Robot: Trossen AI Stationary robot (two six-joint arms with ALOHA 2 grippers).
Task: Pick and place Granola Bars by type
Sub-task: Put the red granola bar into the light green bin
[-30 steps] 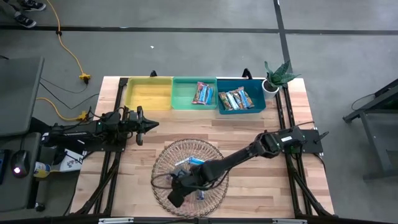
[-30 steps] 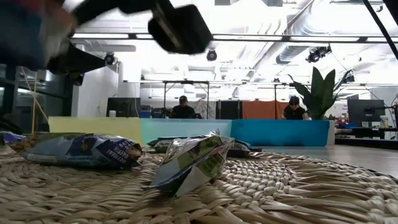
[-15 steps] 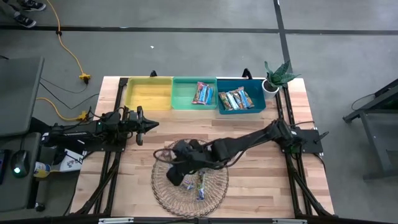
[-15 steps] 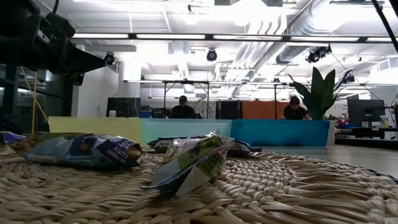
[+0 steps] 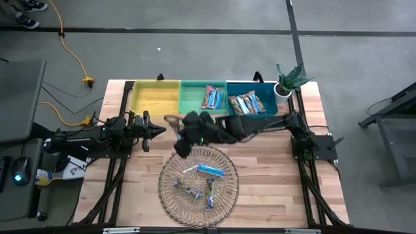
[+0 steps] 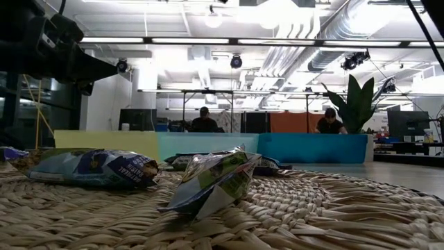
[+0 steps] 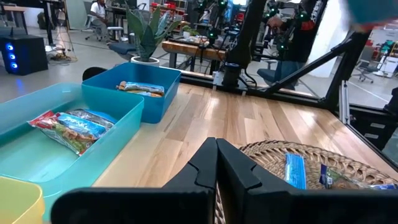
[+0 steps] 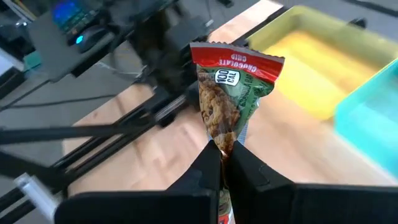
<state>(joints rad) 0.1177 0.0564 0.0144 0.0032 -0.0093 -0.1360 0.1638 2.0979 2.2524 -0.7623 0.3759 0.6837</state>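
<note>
Right gripper [image 8: 221,152] pinches red-topped granola bar [image 8: 231,87], lifted from wicker basket [image 5: 170,188] toward yellow bin [image 5: 156,99]; left gripper [image 7: 216,163] closed, parked beside.

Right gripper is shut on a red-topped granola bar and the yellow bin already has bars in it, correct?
Not quite. The right gripper is shut on the red-topped granola bar, as its wrist view shows, but the high view shows the yellow bin holding no bars.

The red-topped granola bar wrapper [image 8: 231,93] pinched in the right gripper [image 8: 222,151] read "CHOCOLATE CHIP" on its red band with "100 CAL" in a round badge below.
</note>
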